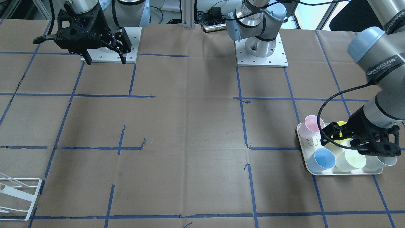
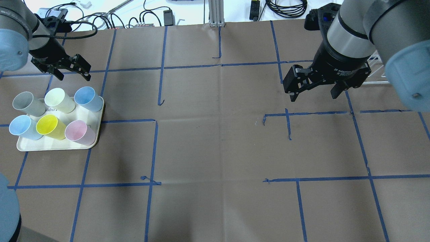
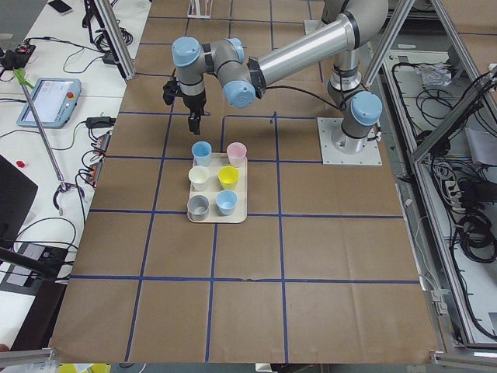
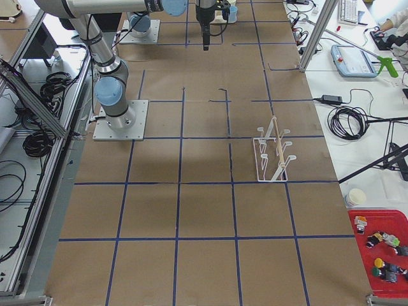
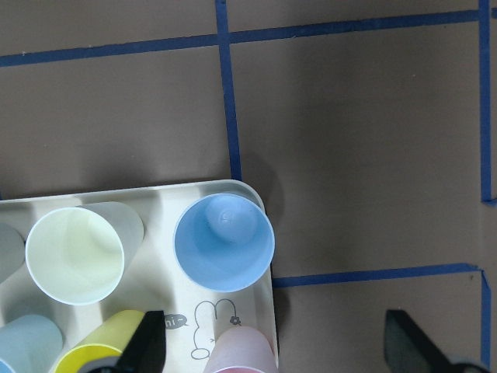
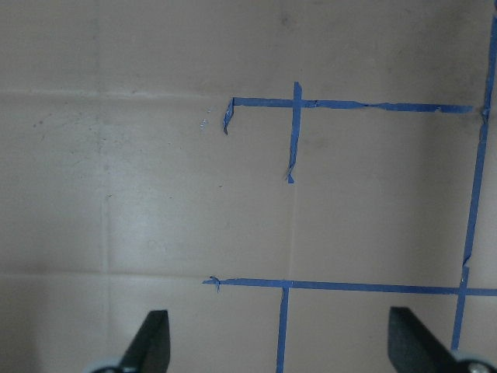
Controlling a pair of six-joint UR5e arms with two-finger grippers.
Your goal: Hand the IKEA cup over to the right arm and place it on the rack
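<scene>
Brown-papered counter (image 1: 190,126): six pastel plastic cups (image 1: 321,160) crowded the cream tray (image 1: 348,173) at lower right, white wire rack (image 1: 19,196) lower left. Both left jaws and right jaws gaped empty. Cups so tightly packed, the descending left jaws could topple neighbours.

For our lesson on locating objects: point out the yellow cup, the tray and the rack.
yellow cup (image 2: 47,124), overhead view, inside its open mouth.
tray (image 2: 55,145), overhead view, bare strip by its near rim.
rack (image 4: 275,152), right side view, its middle rods.
</scene>
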